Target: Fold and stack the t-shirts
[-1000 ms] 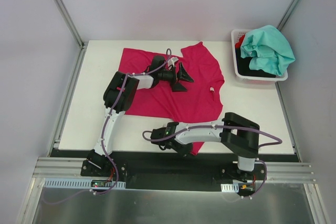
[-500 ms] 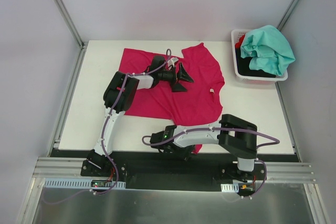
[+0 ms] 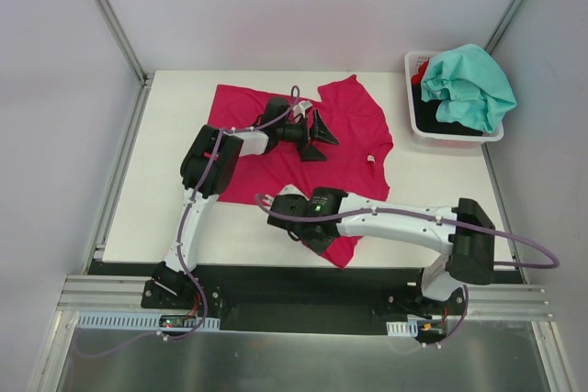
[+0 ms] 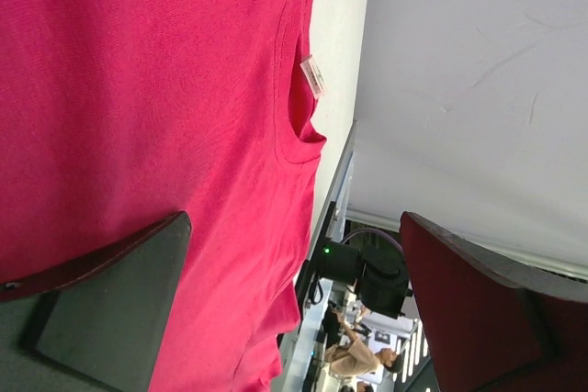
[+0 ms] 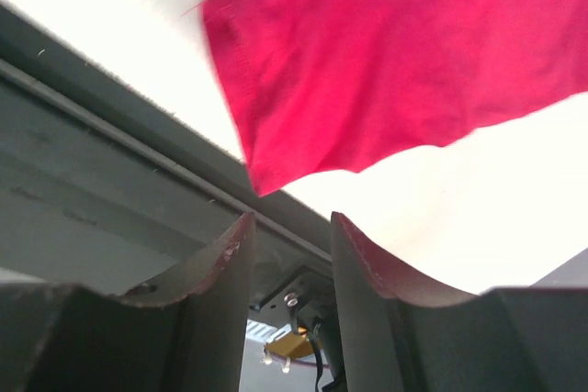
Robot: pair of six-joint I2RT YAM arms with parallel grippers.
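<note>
A large magenta-pink t-shirt [image 3: 344, 158] lies spread on the white table [image 3: 165, 190], its small white label [image 4: 313, 75] at the neckline. One sleeve reaches the table's near edge. My left gripper [image 3: 317, 135] hovers over the shirt's middle, jaws wide open and empty [image 4: 294, 309]. My right gripper [image 3: 308, 227] is above the shirt's near sleeve, with a gap between its fingers [image 5: 220, 263] and nothing in it. A teal-mint t-shirt [image 3: 469, 84] tops the basket, with a black one [image 3: 441, 121] and a red one [image 3: 421, 71] under it.
The white plastic basket [image 3: 455, 138] stands at the table's back right corner. A dark metal rail [image 5: 110, 162] runs along the table's near edge, just beyond my right fingers. Grey walls close in the back and sides.
My right gripper has gone from shut to open, letting go of the pink shirt's near sleeve, and its arm has stretched out away from the near edge. The left arm has not moved.
</note>
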